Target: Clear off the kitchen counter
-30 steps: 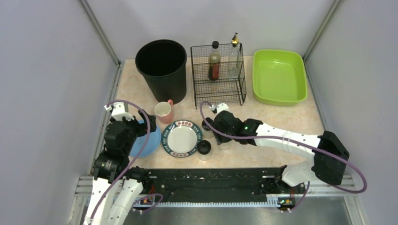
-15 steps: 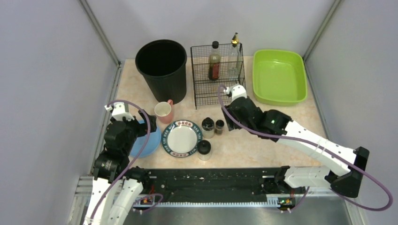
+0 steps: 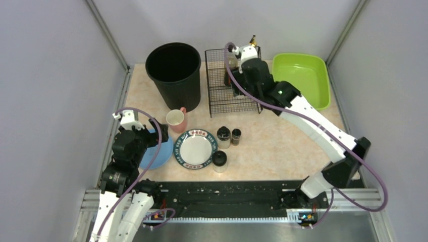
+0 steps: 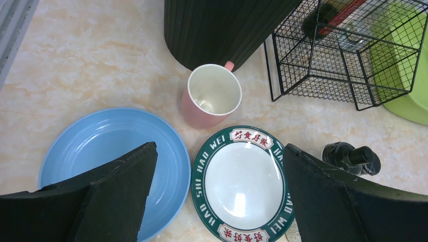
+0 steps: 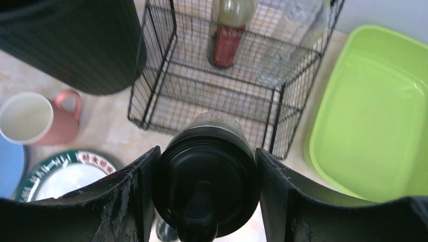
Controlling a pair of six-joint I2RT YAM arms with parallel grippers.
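The beige speckled kitchen counter point(image 3: 282, 143) holds a blue plate point(image 3: 157, 155), a green-rimmed white plate point(image 3: 195, 149), a pink mug point(image 3: 176, 120) and three dark-capped shakers point(image 3: 223, 136). My right gripper point(image 3: 241, 81) is shut on a black-lidded shaker jar point(image 5: 206, 189) and holds it high over the black wire rack point(image 3: 234, 96). My left gripper point(image 4: 219, 148) is open and empty, hovering above the blue plate point(image 4: 96, 146) and the green-rimmed plate point(image 4: 242, 184), with the mug point(image 4: 212, 101) just beyond.
A black bin point(image 3: 174, 73) stands at the back left. The wire rack holds a brown sauce bottle point(image 3: 230, 68) and a clear bottle point(image 5: 290, 45). A lime-green tray point(image 3: 303, 85) sits at the back right. Grey walls border the counter; a black rail point(image 3: 227, 196) runs along the front.
My right arm has lifted the shaker jar from the counter beside the plates and carried it back and up over the wire rack. The left arm has not moved.
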